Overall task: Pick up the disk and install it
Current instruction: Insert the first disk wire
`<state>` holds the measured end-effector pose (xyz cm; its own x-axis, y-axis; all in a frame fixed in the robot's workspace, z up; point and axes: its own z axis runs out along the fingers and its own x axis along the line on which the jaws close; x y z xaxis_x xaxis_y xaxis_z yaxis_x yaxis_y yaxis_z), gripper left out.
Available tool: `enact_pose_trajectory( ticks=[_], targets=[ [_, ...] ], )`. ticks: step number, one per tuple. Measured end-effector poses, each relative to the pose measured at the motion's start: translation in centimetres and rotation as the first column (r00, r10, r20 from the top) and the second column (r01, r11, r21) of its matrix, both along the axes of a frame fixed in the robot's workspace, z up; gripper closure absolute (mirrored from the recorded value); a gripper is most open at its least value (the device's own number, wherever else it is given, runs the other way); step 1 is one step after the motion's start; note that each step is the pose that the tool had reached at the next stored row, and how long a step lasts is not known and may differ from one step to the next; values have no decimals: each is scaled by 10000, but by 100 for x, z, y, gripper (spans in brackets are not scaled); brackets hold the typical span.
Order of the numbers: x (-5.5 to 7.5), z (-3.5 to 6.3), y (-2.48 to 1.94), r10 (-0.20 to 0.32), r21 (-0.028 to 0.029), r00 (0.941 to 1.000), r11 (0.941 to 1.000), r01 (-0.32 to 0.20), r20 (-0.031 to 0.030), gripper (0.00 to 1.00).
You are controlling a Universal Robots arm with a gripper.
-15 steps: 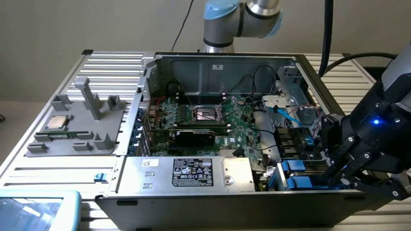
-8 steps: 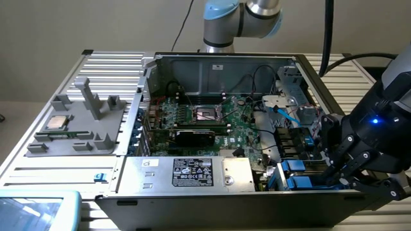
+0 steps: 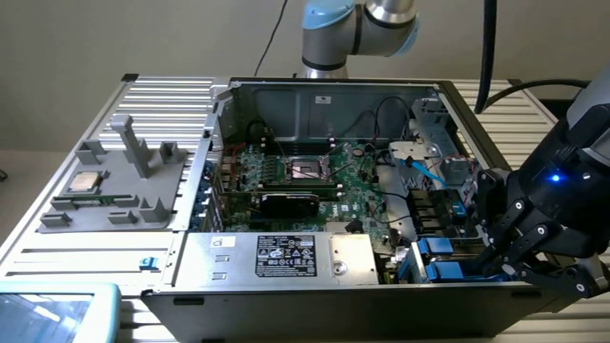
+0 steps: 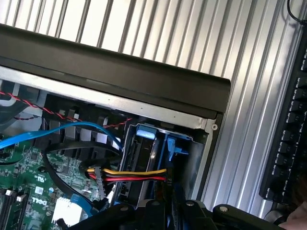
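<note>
The disk [image 3: 448, 271] stands on edge in the drive bay at the front corner of the open computer case [image 3: 315, 96], on the exterior view's right. Its bright blue bracket shows there and as a blue tab [image 4: 175, 146] in the wrist view. My gripper [image 3: 491, 266] reaches down into that corner. Its dark fingers [image 4: 158, 211] sit close together on the disk's edge, so it is shut on the disk. The disk's grey body and label are hidden in the bay.
A second blue-bracketed drive [image 3: 436, 246] sits right beside the disk. Red, yellow and blue cables [image 4: 134, 172] cross next to the bay. A grey fixture tray [image 3: 143, 207] with a silver chip [image 3: 84, 181] lies at the exterior view's left. A keyboard [image 4: 288, 143] lies outside the case.
</note>
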<state>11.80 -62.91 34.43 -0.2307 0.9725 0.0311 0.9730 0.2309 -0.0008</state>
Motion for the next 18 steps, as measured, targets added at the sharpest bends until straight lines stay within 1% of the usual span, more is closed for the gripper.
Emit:
enact_pose_trajectory(
  ticks=[4, 5, 8, 13, 16, 17, 18],
  targets=[
    [0, 0, 0, -202, -56, 9998, 9998, 202, -6, 83],
    [0, 1, 0, -285, -59, 9996, 9996, 285, -11, 83],
    [0, 0, 0, -308, -59, 9995, 9995, 308, -12, 83],
    [0, 1, 15, -443, -61, 9990, 9990, 442, -23, 83],
    [0, 0, 38, -488, -62, 9988, 9988, 488, -61, 83],
    [0, -1, 55, -492, -62, 9988, 9988, 491, -76, 83],
    [0, -2, 83, -492, -62, 9988, 9988, 491, -82, 83]
  ],
)
